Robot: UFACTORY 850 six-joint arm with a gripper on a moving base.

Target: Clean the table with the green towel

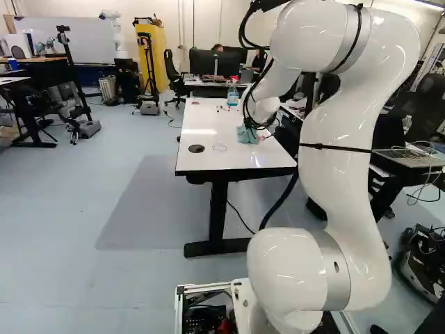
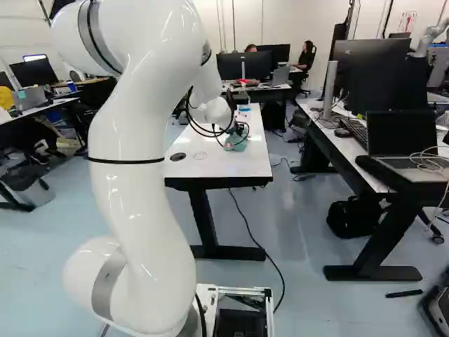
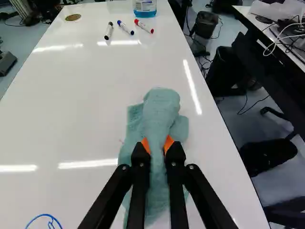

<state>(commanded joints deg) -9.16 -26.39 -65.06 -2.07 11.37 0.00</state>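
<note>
Going rightward across the left base view, can make out a round black grommet (image 1: 197, 148) in the glossy white table (image 1: 201, 162), then a blue looped pen mark (image 3: 44, 218), possibly writing. Next, see three white markers (image 3: 125, 27) with black, blue and red ends, near a clear bottle of blue liquid (image 3: 145, 7) bearing a printed label. Then find the green cloth towel (image 1: 247, 135) bunched on the tabletop, pinched tight by the black two-fingered gripper (image 2: 239, 132) between orange pads (image 3: 146, 144).

The glossy white bench (image 3: 71, 114) bears a rumpled green towel (image 3: 162, 107). Near the bottle of blue liquid (image 3: 145, 6) lie three markers (image 3: 125, 27), side by side but apart. Blue curved lines (image 3: 44, 214) mark the surface.
</note>
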